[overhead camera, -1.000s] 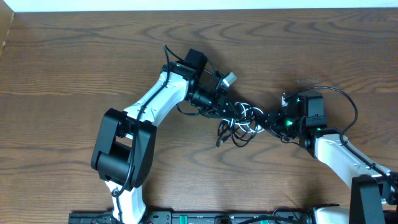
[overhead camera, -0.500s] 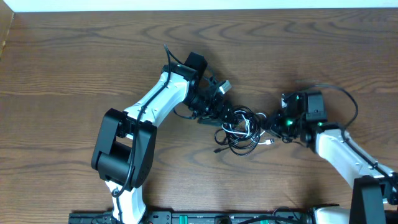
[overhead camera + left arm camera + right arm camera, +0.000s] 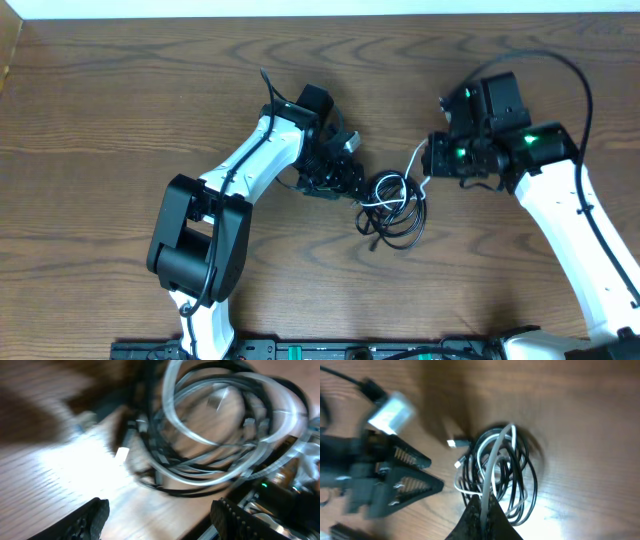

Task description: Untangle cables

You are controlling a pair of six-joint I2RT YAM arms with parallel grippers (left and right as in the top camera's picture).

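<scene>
Right tool [image 3: 484,500] clamped on white cable [image 3: 496,458], left tool [image 3: 353,182] open just beside tangled black cable [image 3: 522,452]

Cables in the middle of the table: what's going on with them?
The right gripper has its jaws shut on a strand of the white cable, which is looped together with the black cable in one tangle on the table. The left gripper sits beside the tangle, jaws open, holding nothing.

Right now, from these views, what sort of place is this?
Probably a robot lab bench: a wood-grain table, a white left arm and right arm, and tangled black and white cables between them.
</scene>
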